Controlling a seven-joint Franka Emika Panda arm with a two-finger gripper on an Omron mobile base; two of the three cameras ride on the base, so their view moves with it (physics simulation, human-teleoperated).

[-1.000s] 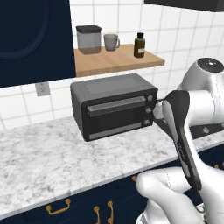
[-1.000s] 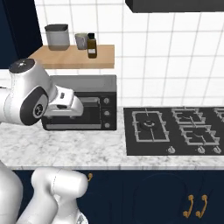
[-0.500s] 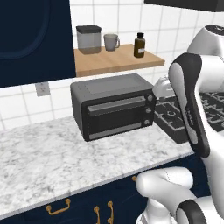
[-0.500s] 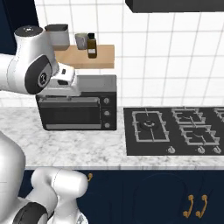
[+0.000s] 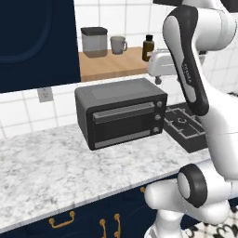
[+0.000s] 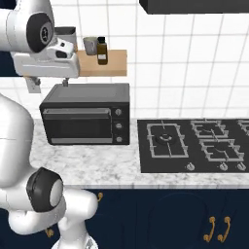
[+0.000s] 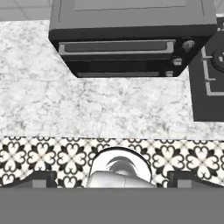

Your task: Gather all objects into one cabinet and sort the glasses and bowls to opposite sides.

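Observation:
A grey cup [image 5: 118, 44] [image 6: 89, 44] stands on the wooden shelf [image 5: 111, 65], between a grey canister [image 5: 94, 42] and a brown bottle [image 5: 148, 48]. The navy wall cabinet [image 5: 37, 42] hangs left of the shelf with its door shut. My gripper [image 5: 157, 81] [image 6: 49, 85] [image 7: 112, 177] hangs open and empty in front of the toaster oven, at shelf height and pointing down. The red cup, the cream cup and the wooden bowl are out of view.
A dark toaster oven [image 5: 121, 114] [image 6: 86, 119] [image 7: 127, 39] sits on the marble counter [image 5: 42, 172] under the shelf. A black hob [image 6: 194, 146] lies to its right. Navy drawers with brass pulls [image 5: 62, 219] run below the counter.
My arm has swung upward. The hand rose from in front of the toaster oven to shelf height. Nothing on the shelf or counter moved.

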